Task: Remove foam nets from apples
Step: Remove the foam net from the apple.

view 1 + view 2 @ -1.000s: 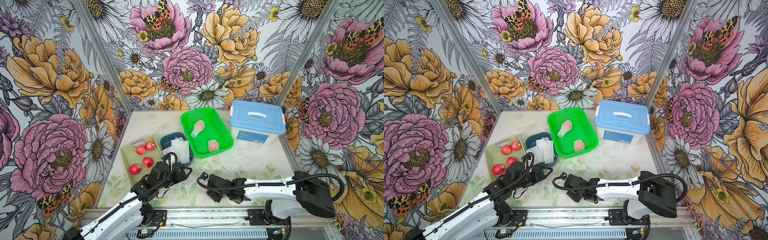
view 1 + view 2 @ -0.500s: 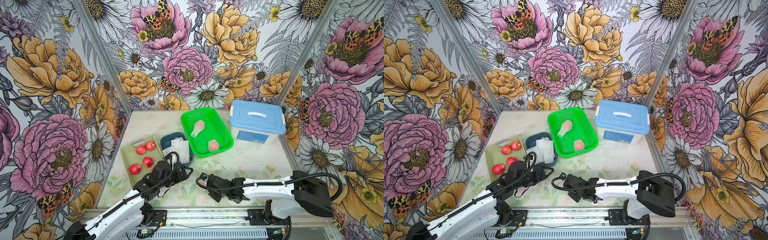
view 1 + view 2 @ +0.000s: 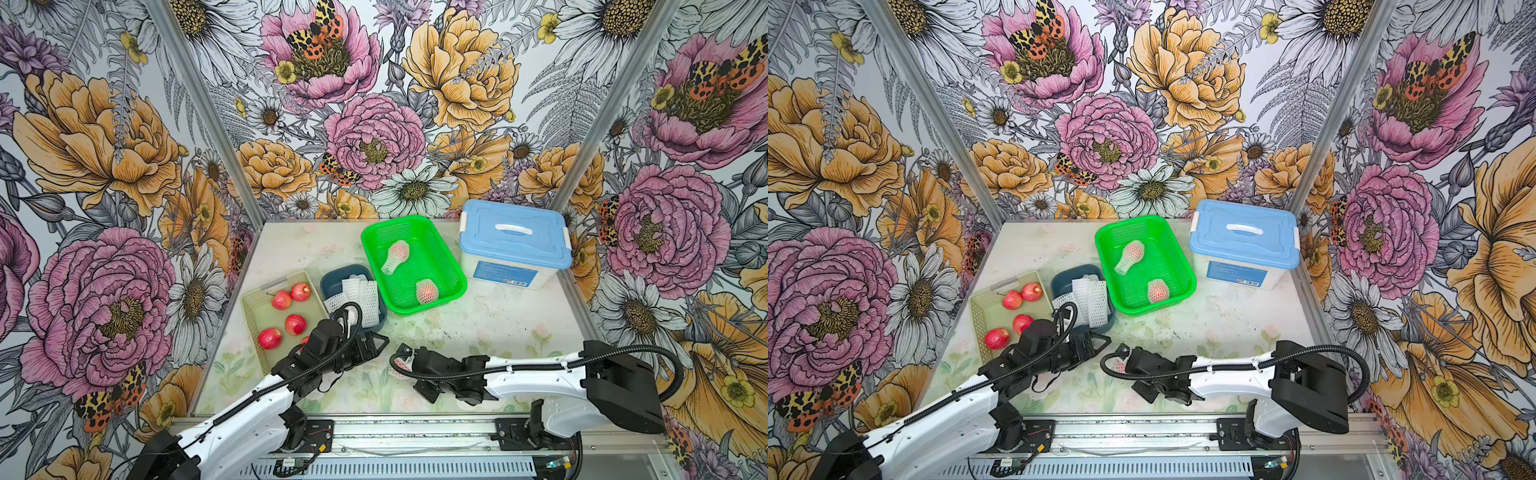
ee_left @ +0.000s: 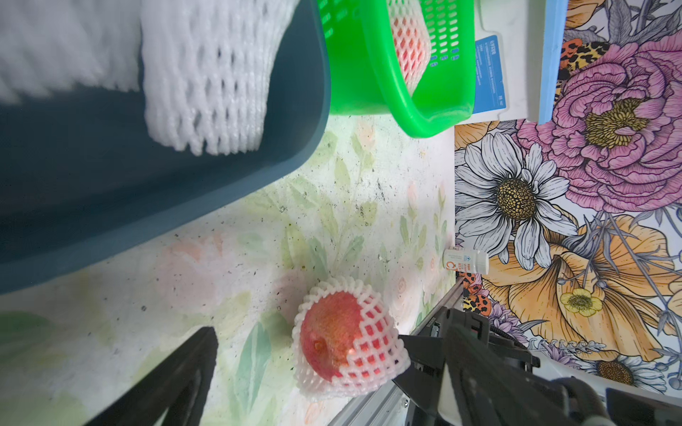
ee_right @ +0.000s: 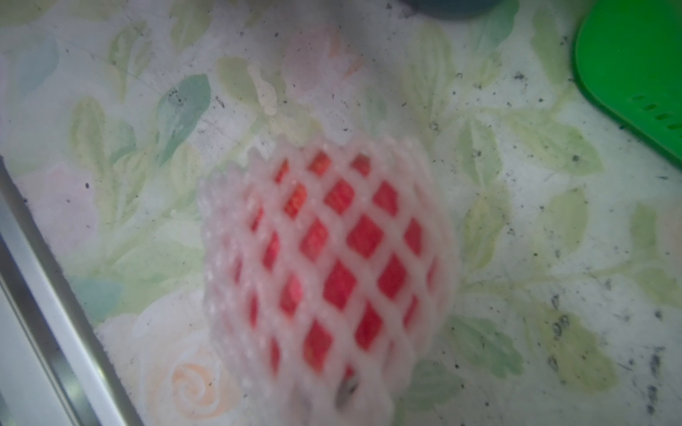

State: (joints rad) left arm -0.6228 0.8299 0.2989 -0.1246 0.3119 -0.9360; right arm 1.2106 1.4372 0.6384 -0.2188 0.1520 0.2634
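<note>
The right gripper (image 3: 404, 358) is clamped on the foam net (image 4: 372, 354) that half covers an apple (image 4: 326, 341), at the table's (image 3: 478, 328) six o'clock. The left gripper (image 3: 379, 345), jaws spread, sits just beside the apple at its nine o'clock. Two more netted apples (image 3: 397, 251) lie in the green basket (image 3: 434, 262) toward twelve.

White arms (image 3: 249, 411), black joints (image 3: 623, 390), ribbed cables (image 3: 631, 348)
</note>
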